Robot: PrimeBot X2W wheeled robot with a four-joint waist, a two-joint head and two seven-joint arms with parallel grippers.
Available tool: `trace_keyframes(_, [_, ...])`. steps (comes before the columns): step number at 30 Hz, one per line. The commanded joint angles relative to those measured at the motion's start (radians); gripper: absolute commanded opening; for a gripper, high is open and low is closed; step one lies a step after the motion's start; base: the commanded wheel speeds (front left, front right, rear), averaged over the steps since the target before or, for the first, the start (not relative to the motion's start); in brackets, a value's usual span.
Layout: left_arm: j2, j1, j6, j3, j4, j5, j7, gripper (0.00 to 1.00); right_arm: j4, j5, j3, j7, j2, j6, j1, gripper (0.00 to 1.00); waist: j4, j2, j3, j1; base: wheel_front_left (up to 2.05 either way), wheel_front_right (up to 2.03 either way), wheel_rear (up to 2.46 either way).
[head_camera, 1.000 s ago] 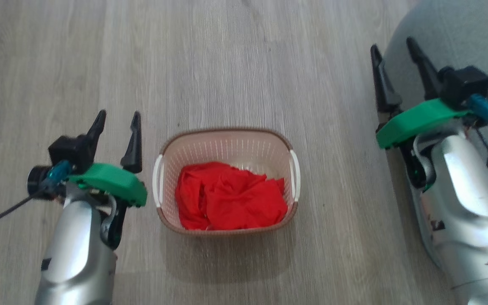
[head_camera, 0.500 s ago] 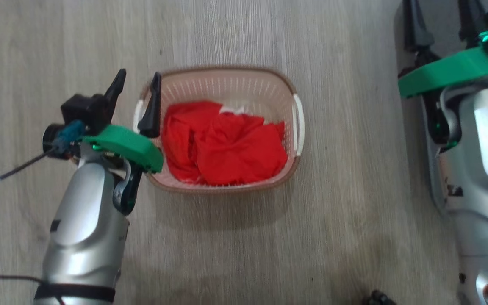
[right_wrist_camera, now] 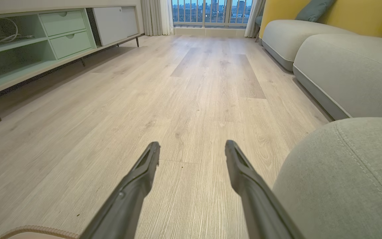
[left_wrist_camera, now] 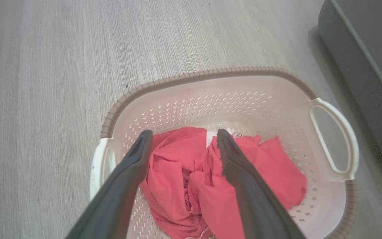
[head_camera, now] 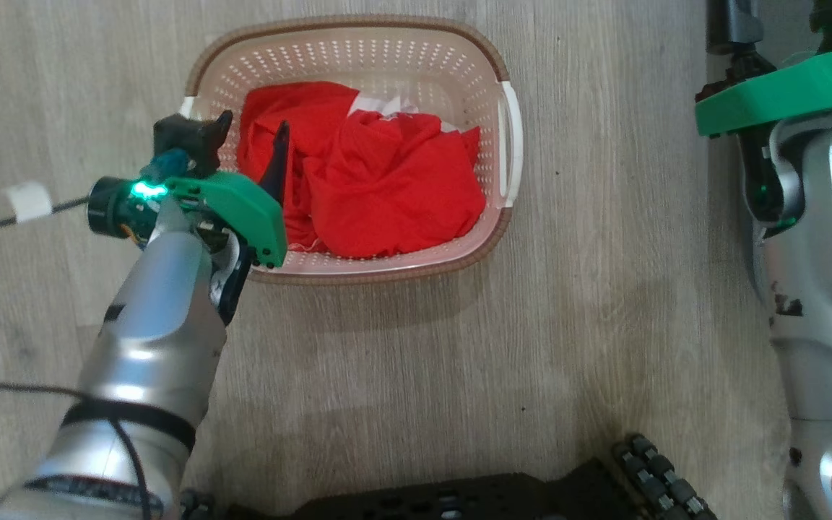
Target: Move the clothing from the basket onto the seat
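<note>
The cream basket with a brown rim stands on the wood floor, and the red clothing lies bunched inside it. My left gripper hangs open over the basket's left part. In the left wrist view its fingers spread above the clothing with nothing gripped; whether they touch the fabric I cannot tell. My right gripper is open and empty above the floor, beside the grey-green seat. The seat's dark side lies to the right of the basket.
A pale green low cabinet runs along the left wall. More grey sofa sections with yellow backs line the right. My dark wheeled base sits just below the basket. A cable trails left from the left wrist.
The head camera has tipped down, so the basket sits higher in view. My left gripper moved from beside the basket to over its left part, above the clothing. Both grippers stayed open.
</note>
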Motion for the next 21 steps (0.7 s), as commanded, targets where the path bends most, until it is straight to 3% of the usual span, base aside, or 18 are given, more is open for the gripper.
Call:
trace_keyframes(1, [0.019, -0.013, 0.01, 0.004, 0.009, 0.005, -0.01, 1.0, -0.037, -0.006, 0.015, -0.009, 0.008, 0.0, -0.008, 1.0, -0.009, 0.0, 0.012, -0.0002, 0.0, 0.0, 0.0])
trace_keyframes(7, [0.019, -0.125, 0.037, -0.122, 0.175, 0.013, 0.021, 1.0, -0.036, -0.002, 0.023, -0.009, 0.026, 0.0, -0.012, 1.0, -0.029, 0.0, 0.044, -0.0002, 0.0, 0.0, 0.0])
trace_keyframes(21, [0.019, -0.264, 0.089, -0.387, 0.268, 0.082, 0.147, 1.0, -0.065, -0.001, 0.015, -0.009, 0.054, 0.0, -0.026, 1.0, -0.074, 0.0, 0.144, -0.0002, 0.0, 0.0, 0.0])
